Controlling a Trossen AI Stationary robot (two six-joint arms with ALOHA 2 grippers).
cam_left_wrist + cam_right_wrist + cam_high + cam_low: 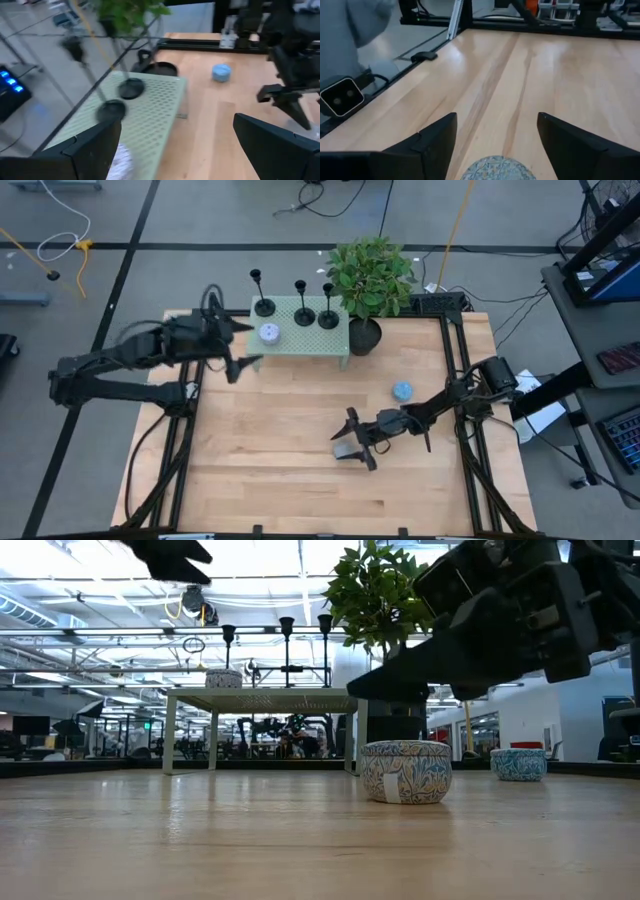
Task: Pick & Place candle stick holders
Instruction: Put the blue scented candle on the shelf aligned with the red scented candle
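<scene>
1. Risk nearest: right claw (352,442), spread wide above a patterned round tin (405,771), moves slowly
2. Left claw (243,346), wide open, could topple three matte-black candle stick holders (264,293) atop the green perforated stand (300,340)

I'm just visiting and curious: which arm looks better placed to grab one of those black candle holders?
Probably the left. Its open gripper hovers right beside the green stand carrying the three holders. The right gripper is open over a patterned tin mid-table.
</scene>
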